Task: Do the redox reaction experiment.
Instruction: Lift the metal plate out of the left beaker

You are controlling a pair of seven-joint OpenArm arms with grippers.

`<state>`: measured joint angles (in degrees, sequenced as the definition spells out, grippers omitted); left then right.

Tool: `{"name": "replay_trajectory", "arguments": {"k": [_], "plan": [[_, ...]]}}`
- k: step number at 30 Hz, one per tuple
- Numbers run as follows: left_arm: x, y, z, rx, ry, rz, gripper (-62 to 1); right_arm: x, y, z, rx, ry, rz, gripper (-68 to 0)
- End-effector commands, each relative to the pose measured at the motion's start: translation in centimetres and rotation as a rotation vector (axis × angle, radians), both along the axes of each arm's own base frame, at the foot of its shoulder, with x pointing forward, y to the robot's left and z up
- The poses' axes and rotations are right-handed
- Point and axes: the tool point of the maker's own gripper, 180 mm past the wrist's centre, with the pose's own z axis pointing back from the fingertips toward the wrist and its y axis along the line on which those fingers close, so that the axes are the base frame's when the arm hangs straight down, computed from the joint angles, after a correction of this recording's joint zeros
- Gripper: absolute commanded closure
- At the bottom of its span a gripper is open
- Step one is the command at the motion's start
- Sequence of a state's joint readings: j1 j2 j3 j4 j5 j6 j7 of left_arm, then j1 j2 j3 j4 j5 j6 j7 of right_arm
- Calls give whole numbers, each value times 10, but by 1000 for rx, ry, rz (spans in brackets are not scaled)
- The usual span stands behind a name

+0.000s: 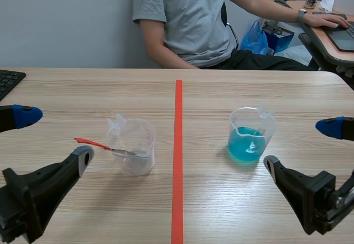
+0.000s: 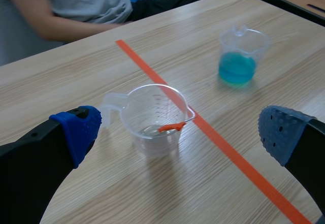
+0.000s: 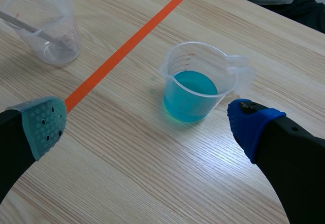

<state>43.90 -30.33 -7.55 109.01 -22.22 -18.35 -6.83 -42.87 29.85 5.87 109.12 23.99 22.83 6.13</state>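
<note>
A clear plastic beaker [image 1: 134, 146] stands left of the tape line. A thin metal tool with a red handle [image 1: 92, 143] leans in it, handle sticking out over the rim. Right of the line stands a second beaker [image 1: 250, 135] part-filled with blue liquid. My left gripper [image 1: 54, 139] is open, low and just left of the clear beaker [image 2: 155, 120], which lies ahead between its fingers with the tool [image 2: 171, 127] inside. My right gripper [image 1: 301, 145] is open to the right of the blue beaker [image 3: 195, 84], which sits ahead of its fingers [image 3: 148, 123]. Neither gripper touches anything.
An orange tape line [image 1: 178, 155] runs down the middle of the wooden table. A black keyboard corner [image 1: 8, 81] lies at the far left. A person in a grey shirt [image 1: 185, 17] sits across the table, one hand on a side desk.
</note>
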Motion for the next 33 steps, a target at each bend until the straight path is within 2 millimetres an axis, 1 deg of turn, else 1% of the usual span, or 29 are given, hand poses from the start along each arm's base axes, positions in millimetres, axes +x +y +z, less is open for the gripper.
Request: {"name": "replay_trajectory", "arguments": {"k": [1, 5, 7, 11, 16, 20, 22, 24, 27, 30, 33], "plan": [[-4, 12, -1, 10, 6, 30, -623, 4, -2, 10, 6, -36, -6, -679], [-17, 44, -25, 76, 88, 101, -623, 4, -2, 10, 5, -36, -6, -679], [-29, 62, -40, 102, 135, 139, -623, 4, -2, 10, 5, -36, -6, -679], [-60, 101, -77, 148, 255, 220, -623, 4, -2, 10, 5, -36, -6, -679], [-105, 146, -122, 193, 412, 328, -623, 4, -2, 10, 6, -36, -6, -679], [-137, 174, -144, 211, 484, 410, -623, 4, -2, 11, 6, -37, -6, -679], [-150, 183, -151, 214, 511, 437, -623, 5, -2, 11, 5, -40, -6, -679], [-162, 186, -158, 206, 547, 446, -623, 6, -2, 12, 5, -44, -6, -679], [-173, 188, -168, 190, 590, 456, -623, 9, -2, 14, 3, -52, -6, -679], [-182, 183, -186, 181, 638, 447, -623, 9, -2, 14, 4, -53, -6, -679], [-190, 173, -205, 177, 683, 422, -623, 11, -2, 16, -3, -62, -4, -679]]}}
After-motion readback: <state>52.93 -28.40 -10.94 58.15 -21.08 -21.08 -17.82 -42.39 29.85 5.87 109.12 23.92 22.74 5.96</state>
